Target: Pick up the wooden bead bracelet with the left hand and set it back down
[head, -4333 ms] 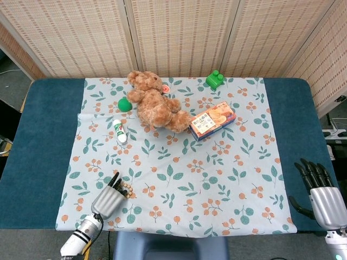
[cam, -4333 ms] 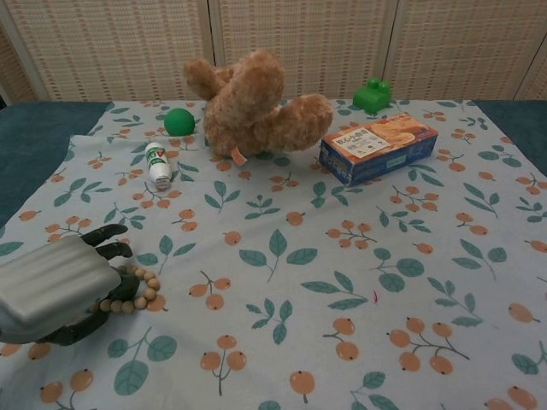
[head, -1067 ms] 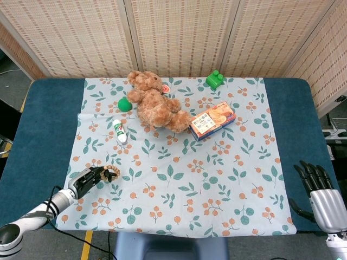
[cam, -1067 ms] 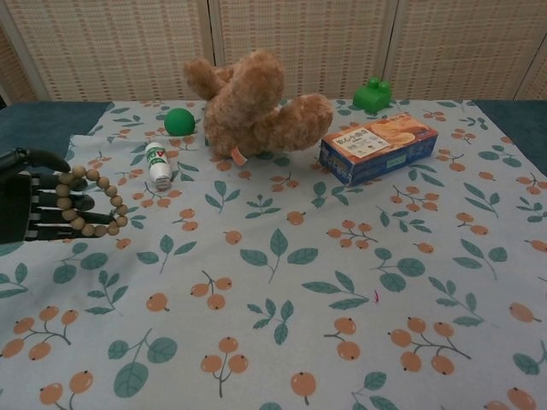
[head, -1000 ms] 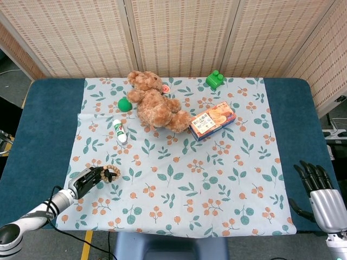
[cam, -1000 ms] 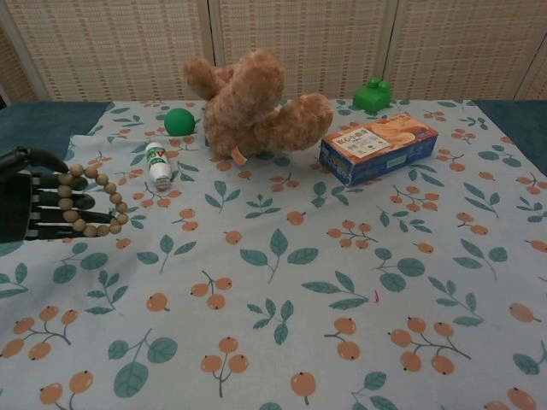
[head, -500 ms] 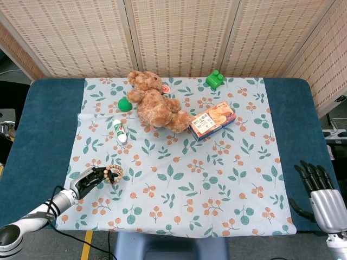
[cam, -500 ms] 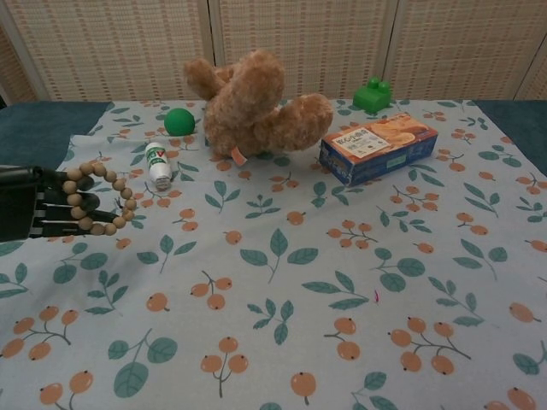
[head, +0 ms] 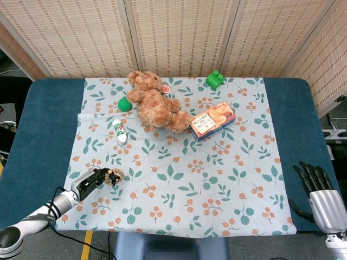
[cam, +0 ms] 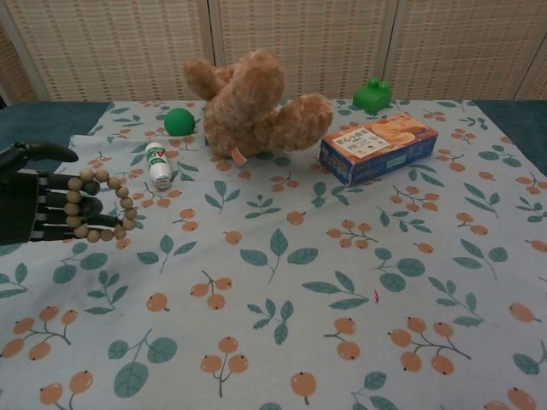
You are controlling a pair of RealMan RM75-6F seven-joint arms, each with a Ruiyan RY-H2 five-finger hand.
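Note:
The wooden bead bracelet point(cam: 109, 205) hangs looped over the dark fingers of my left hand point(cam: 43, 205), raised above the floral cloth at the left edge of the chest view. In the head view the same left hand point(head: 88, 181) holds the bracelet point(head: 114, 175) near the cloth's front left area. My right hand point(head: 320, 192) is held above the table's front right corner, fingers straight and apart, holding nothing.
A brown teddy bear point(head: 154, 103), green ball point(head: 124, 104), small white bottle point(head: 120, 131), biscuit box point(head: 212, 121) and green toy block point(head: 215, 79) lie across the back half of the floral cloth point(head: 206, 184). Blue table point(head: 38, 135) borders it.
The left hand with the bracelet has shifted slightly right and lower over the last second. Four seconds ago it was low over the cloth, nearer the front edge. The right hand stayed still.

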